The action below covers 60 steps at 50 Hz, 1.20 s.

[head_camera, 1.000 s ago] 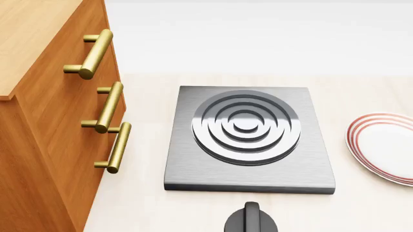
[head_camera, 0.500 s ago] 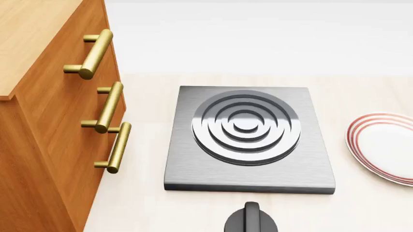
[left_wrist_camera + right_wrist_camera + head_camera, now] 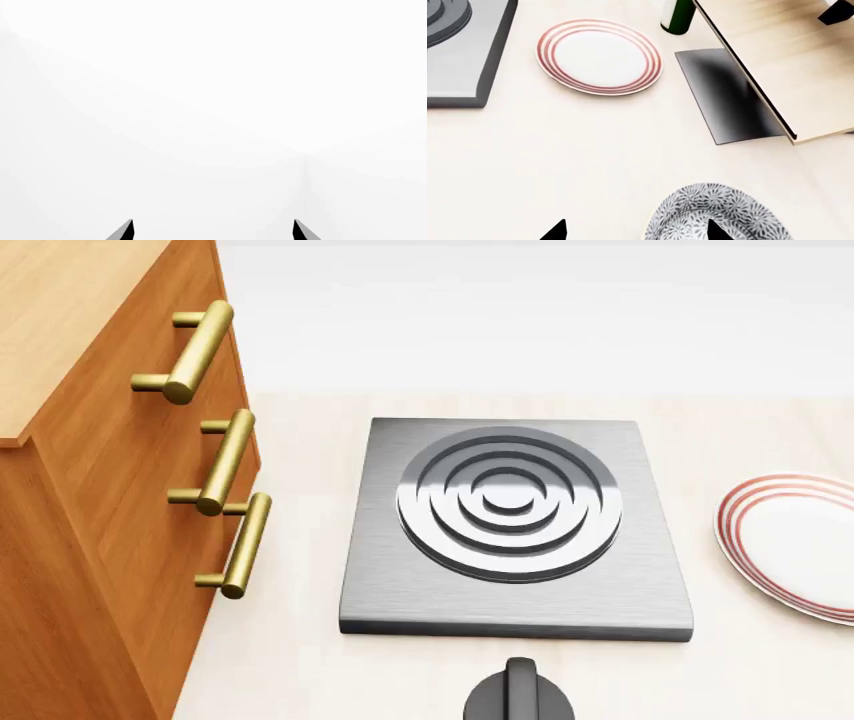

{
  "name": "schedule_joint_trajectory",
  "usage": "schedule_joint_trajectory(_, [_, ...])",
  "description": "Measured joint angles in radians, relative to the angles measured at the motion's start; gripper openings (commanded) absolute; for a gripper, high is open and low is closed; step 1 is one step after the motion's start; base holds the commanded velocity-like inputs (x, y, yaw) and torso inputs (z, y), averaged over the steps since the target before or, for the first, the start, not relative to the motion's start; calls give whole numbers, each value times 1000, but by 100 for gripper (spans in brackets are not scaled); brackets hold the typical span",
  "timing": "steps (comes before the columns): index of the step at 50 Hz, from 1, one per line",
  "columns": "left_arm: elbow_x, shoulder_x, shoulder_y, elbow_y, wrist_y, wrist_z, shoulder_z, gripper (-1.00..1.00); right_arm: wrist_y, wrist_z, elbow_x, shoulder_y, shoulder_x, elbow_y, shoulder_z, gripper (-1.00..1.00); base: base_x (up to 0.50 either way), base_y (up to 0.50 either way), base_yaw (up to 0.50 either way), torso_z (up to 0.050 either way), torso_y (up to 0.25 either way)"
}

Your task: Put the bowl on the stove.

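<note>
Looking through the left wrist view, only blank white shows, with the left gripper (image 3: 213, 231) at the edge — its two tips stand well apart, jaws open and holding nothing.

From the head view, the stove (image 3: 514, 530) lies bare on the pale counter (image 3: 294, 660), its ringed burner unoccupied. A wooden cabinet (image 3: 80, 490) with brass handles stands to its left, a black knob (image 3: 521, 695) just in front, and a red-rimmed plate (image 3: 794, 540) to its right. Neither arm shows here.

In the right wrist view, the bowl (image 3: 717, 212) sits on the counter close under the right gripper (image 3: 634, 231), whose jaws are spread and empty, one tip over the bowl's rim. The plate lies between bowl and stove; a dark green bottle (image 3: 677, 17) stands beyond.

The step in hand looks like the reach for the bowl — next, the right jaws need to drop over the rim and close.
</note>
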Motion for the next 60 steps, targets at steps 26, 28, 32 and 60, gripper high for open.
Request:
schedule_joint_trajectory(26, [-6,-15,-1,5,11,-11,0,100,-105,66,-78,29,-57,122,-110,100,0,0,0,0,0])
schedule_joint_trajectory(28, [-6,-16,-1,6,12,-11,1,100,-109,70,-84,28,-59,129,-115,100,0,0,0,0,0])
schedule_joint_trajectory(32, [-6,-17,1,8,14,-10,3,100,-119,76,-95,29,-65,148,-128,100,0,0,0,0,0])
schedule_joint_trajectory(60, [0,-25,8,11,26,-11,14,100,-172,86,-148,35,-108,231,-185,100,0,0,0,0,0])
